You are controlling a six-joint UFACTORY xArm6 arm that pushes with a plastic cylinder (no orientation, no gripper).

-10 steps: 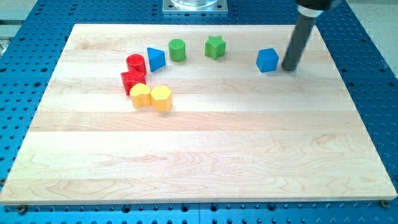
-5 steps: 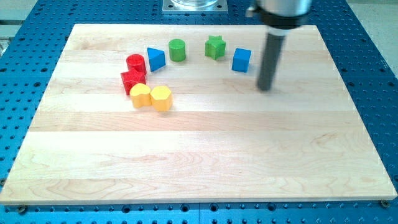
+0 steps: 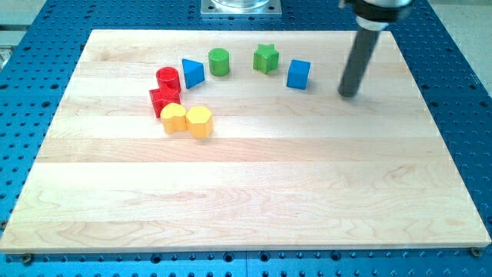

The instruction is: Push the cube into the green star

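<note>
Blue cube [image 3: 299,75] sits near the view's top of the wooden bench [image 3: 246,200], just to the view's right of the green star [image 3: 266,58], with a narrow strip of bare wood showing between them.

Going from the view's left: a red cylinder [image 3: 167,78] stands touching a red star-like block [image 3: 164,100] just below it. Below those lie two yellow blocks side by side and touching, a rounded one that may be heart-shaped [image 3: 174,118] and a yellow hexagon [image 3: 199,121]. A blue triangular block [image 3: 192,73] stands just right of the red cylinder, and a green cylinder [image 3: 219,61] is close beside it, a little nearer the view's top. Then come the green star and the blue cube.

Farther to the view's right, my tip [image 3: 350,93] rests on the bench, clearly apart from the cube and slightly below its level in the view. The dark rod rises from it toward the view's top edge. This arm carries no claw, so there is nothing to report as apart or together.
</note>
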